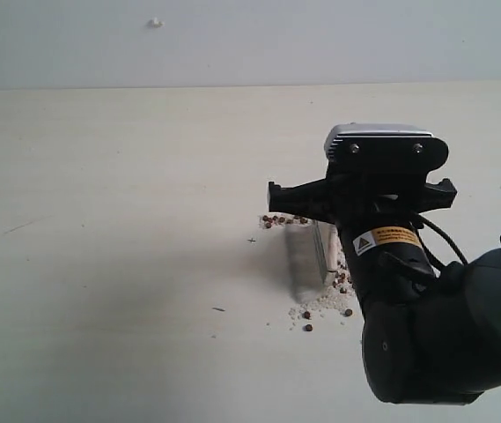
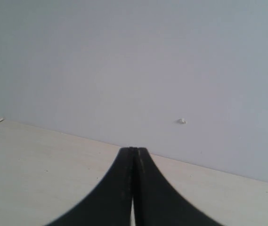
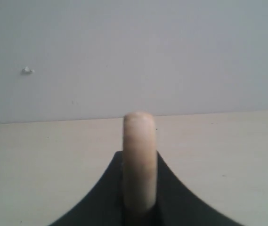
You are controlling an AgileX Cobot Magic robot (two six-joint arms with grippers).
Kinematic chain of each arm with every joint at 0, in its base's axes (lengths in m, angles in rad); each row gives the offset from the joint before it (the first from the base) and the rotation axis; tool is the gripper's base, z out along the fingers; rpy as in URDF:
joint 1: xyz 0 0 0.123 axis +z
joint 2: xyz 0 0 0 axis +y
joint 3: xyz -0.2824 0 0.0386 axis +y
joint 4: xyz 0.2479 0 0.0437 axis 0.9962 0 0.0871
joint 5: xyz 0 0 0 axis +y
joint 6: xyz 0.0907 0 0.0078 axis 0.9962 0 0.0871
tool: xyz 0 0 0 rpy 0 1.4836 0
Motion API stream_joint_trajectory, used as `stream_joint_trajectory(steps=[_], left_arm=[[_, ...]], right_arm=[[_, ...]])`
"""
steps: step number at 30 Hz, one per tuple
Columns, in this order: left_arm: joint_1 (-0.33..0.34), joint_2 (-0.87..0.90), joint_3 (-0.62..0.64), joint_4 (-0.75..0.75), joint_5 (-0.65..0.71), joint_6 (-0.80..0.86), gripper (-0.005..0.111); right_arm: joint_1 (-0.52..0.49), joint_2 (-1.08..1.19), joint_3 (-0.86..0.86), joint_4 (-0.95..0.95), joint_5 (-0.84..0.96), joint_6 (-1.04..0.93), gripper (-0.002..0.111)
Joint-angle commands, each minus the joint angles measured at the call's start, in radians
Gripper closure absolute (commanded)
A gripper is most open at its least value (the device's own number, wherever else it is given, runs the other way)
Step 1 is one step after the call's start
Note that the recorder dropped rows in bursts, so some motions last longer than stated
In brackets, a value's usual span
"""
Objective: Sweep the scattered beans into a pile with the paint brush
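Several small clusters of beans [image 1: 342, 280] lay on the table [image 1: 109, 291] just under my right claw [image 3: 139, 153], mixed with white crumbs [image 1: 322, 303]. That claw was clamped on the brush [image 1: 306, 257], with its pale handle [image 3: 139, 136] standing up between the two black fingers. Below the claw the bristles met the table. Some beans sat at the bristles' far end, and others lay along the side nearer the arm. My left claw [image 2: 134, 151] was pressed together with nothing in it, above bare tabletop and well apart from the beans. The table was pale, wood-grained and matte, with a few thin dark marks. Beyond both claws stood a plain grey-white wall [image 1: 320, 40], featureless but for one small white lump [image 1: 155, 22].
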Motion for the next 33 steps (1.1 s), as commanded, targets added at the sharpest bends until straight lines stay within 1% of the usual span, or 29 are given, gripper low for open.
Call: stream_joint_trajectory(steps=[1,9,19,21,23,26,33], left_arm=[[0.001,-0.006,-0.001,-0.005,0.0,0.002,0.107],[0.001,-0.006,-0.001,-0.005,0.0,0.002,0.107],[0.001,-0.006,-0.001,-0.005,0.0,0.002,0.107],[0.001,-0.006,-0.001,-0.005,0.0,0.002,0.107],[0.001,-0.006,-0.001,-0.005,0.0,0.002,0.107],[0.001,-0.006,-0.001,-0.005,0.0,0.002,0.107],[0.001,-0.006,-0.001,-0.005,0.0,0.002,0.107]], right_arm=[[0.0,0.007,0.009,-0.054,0.074,0.065,0.108],[0.0,-0.064,0.009,-0.074,0.074,0.085,0.108],[0.0,-0.181,0.009,-0.07,0.074,0.029,0.108],[-0.002,-0.181,0.009,-0.093,0.074,0.093,0.108],[-0.039,-0.162,0.002,-0.175,0.074,0.222,0.108],[-0.085,-0.118,-0.042,-0.202,0.074,0.325,0.108],[-0.131,0.034,-0.202,-0.2,0.074,0.316,0.108]])
